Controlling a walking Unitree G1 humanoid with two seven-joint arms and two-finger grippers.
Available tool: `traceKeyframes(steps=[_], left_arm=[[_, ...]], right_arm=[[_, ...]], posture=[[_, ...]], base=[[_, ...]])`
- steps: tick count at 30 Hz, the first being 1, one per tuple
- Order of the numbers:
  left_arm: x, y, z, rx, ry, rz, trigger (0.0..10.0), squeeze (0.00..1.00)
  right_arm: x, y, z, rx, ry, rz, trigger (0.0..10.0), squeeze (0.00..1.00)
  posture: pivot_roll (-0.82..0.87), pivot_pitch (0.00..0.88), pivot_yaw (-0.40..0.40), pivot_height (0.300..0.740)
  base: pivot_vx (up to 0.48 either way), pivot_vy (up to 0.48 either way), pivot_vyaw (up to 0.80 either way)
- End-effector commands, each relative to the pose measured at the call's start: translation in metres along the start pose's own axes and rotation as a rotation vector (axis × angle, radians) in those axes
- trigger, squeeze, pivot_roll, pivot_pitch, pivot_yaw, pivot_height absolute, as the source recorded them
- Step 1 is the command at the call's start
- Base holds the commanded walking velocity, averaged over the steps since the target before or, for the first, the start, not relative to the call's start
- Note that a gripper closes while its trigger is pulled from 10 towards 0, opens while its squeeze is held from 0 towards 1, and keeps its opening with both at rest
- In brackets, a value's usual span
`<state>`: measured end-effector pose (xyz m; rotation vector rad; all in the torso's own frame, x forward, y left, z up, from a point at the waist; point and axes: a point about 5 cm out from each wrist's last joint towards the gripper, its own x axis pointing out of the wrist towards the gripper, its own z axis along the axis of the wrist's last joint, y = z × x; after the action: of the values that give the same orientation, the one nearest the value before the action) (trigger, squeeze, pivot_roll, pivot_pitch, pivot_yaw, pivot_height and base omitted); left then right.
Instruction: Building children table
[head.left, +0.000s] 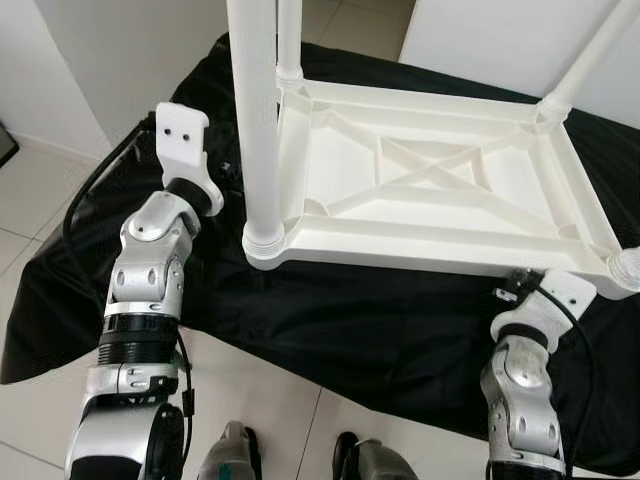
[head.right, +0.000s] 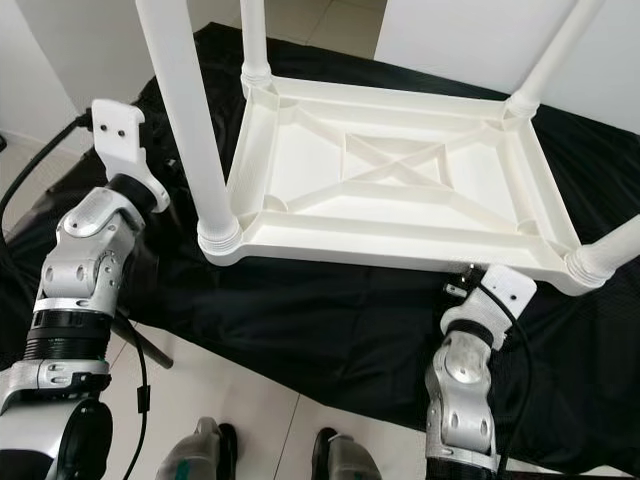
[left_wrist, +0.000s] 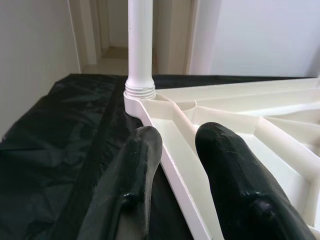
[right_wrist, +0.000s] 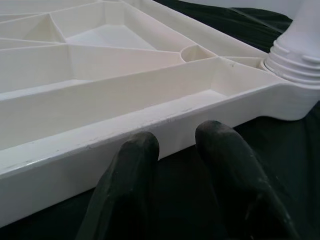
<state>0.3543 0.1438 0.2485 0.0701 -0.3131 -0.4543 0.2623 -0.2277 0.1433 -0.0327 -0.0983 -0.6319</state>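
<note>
Your left gripper (left_wrist: 172, 165) straddles the table (head.left: 430, 180) rim, fingers narrowly parted, the right gripper (right_wrist: 175, 150) likewise parted near the rim's right corner; uneven lifting could topple the legs (head.left: 255, 110).

Inverted table and rig: item counts.
One white tabletop (head.left: 430, 180), four legs (head.left: 255, 110), one black cloth (head.left: 330, 310), two grippers (left_wrist: 175, 165).
</note>
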Motion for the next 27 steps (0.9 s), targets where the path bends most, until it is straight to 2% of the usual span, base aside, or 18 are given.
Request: traceKeyframes(steps=[1,9,14,15,18,23,26,27], left_arm=[[0.000,-0.007,0.000,-0.003,0.006,-0.026,10.0,0.00],[0.001,-0.017,0.002,-0.011,0.006,-0.067,10.0,0.00],[0.001,-0.030,0.004,-0.043,0.000,-0.114,10.0,0.00],[0.001,-0.030,0.004,-0.043,0.000,-0.114,10.0,0.00],[-0.002,-0.043,0.005,-0.077,-0.001,-0.158,10.0,0.00],[-0.005,-0.058,0.002,-0.095,0.013,-0.213,10.0,0.00],[-0.009,-0.073,-0.002,-0.115,0.030,-0.281,10.0,0.00],[-0.012,-0.082,-0.004,-0.120,0.040,-0.326,10.0,0.00]], right_arm=[[0.002,-0.004,-0.012,-0.027,0.056,-0.049,10.0,0.00],[0.013,0.001,-0.021,0.007,0.103,-0.106,10.0,0.00],[0.036,0.006,-0.019,0.014,0.091,-0.111,10.0,0.00],[0.036,0.006,-0.019,0.014,0.091,-0.111,10.0,0.00],[0.050,0.013,-0.016,0.014,0.076,-0.108,10.0,0.00],[0.063,0.025,-0.008,0.015,0.044,-0.082,10.0,0.00],[0.070,0.035,-0.002,0.023,0.032,-0.064,10.0,0.00],[0.072,0.040,0.000,0.026,0.028,-0.052,10.0,0.00]], posture=[[0.12,0.199,-0.026,0.740],[0.14,0.212,-0.015,0.740],[0.17,0.220,-0.008,0.740],[0.17,0.220,-0.008,0.740],[0.18,0.225,-0.004,0.740],[0.20,0.234,-0.002,0.740],[0.21,0.237,-0.002,0.740],[0.21,0.238,-0.002,0.740]], base=[[0.000,0.000,0.00],[0.000,0.000,0.00],[0.000,0.000,0.00],[0.000,0.000,0.00],[0.000,0.000,0.00],[0.000,0.000,0.00],[0.000,0.000,0.00],[0.000,0.000,0.00]])
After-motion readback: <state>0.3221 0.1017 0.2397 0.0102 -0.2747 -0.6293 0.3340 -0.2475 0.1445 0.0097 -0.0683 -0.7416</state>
